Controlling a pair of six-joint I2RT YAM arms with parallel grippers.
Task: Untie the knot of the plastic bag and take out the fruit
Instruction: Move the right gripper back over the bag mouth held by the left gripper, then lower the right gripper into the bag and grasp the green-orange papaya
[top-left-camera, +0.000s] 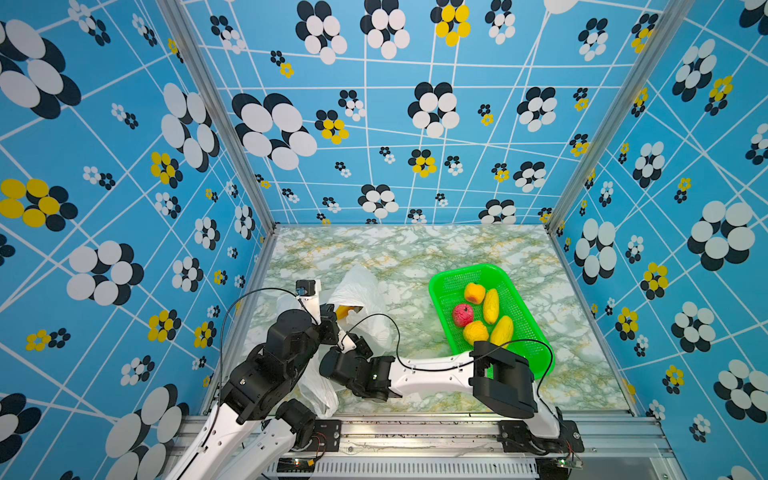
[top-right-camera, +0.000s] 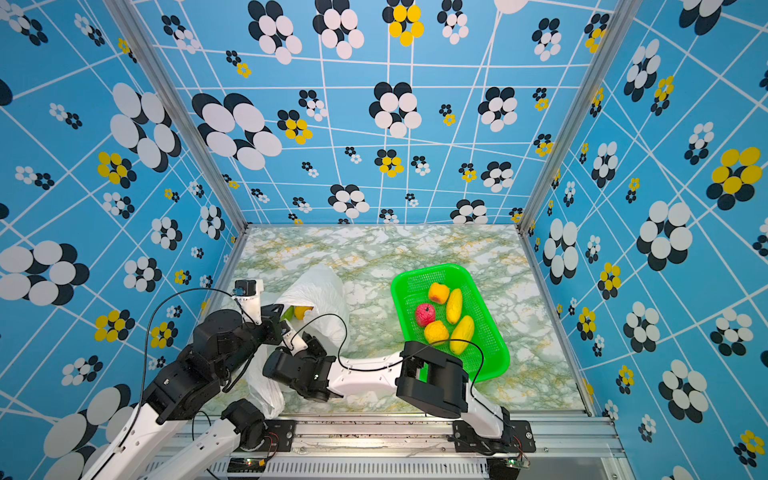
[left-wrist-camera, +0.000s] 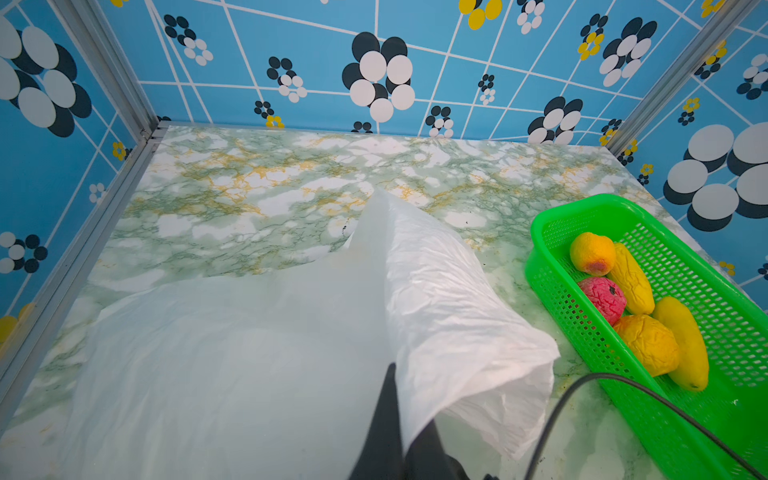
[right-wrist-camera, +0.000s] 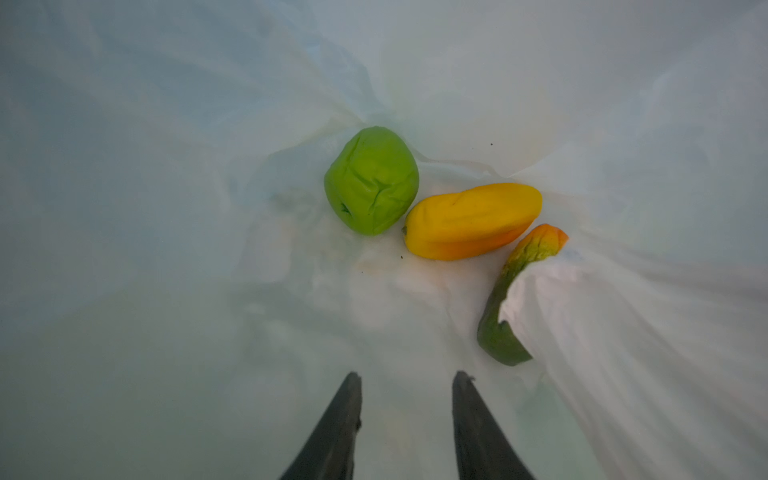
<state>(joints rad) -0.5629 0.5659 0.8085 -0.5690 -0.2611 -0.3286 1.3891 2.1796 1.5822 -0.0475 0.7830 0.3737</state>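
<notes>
Inside the crinkly plastic bag (right-wrist-camera: 623, 353), right jaws gape; left jaws pinch its film.

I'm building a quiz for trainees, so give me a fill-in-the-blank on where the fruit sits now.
The green basket holds ___ fruits. The right wrist view shows ___ fruits inside the plastic bag. The round fruit in the bag is ___.
Missing words: five; three; green.

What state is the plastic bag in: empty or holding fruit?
Holding fruit: green fruit, yellow fruit and orange-green fruit lie inside the plastic bag.
</notes>
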